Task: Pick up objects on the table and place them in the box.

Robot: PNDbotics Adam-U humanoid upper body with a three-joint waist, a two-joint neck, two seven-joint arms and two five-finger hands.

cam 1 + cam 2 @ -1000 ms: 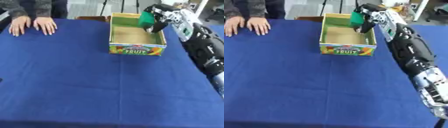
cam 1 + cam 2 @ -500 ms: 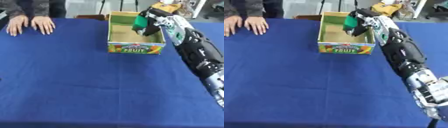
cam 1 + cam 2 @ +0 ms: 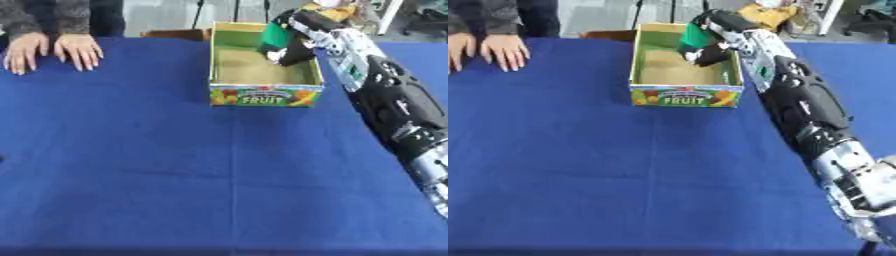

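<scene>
An open cardboard fruit box (image 3: 265,94) with a green inside stands at the far middle of the blue table (image 3: 157,165). My right arm reaches in from the right and over the box's far right corner. My right hand (image 3: 296,48) is inside the box opening, fingers curled round a green object (image 3: 276,36) with a white patch below it. The object hangs above the box floor near the far wall. My left hand shows in neither view.
A person's two bare hands (image 3: 51,49) lie flat on the table's far left edge. Yellow and white clutter (image 3: 773,14) sits behind the table at the far right.
My right hand has carried the green object further left and lower, deeper over the inside of the box. The camera has shifted slightly.
</scene>
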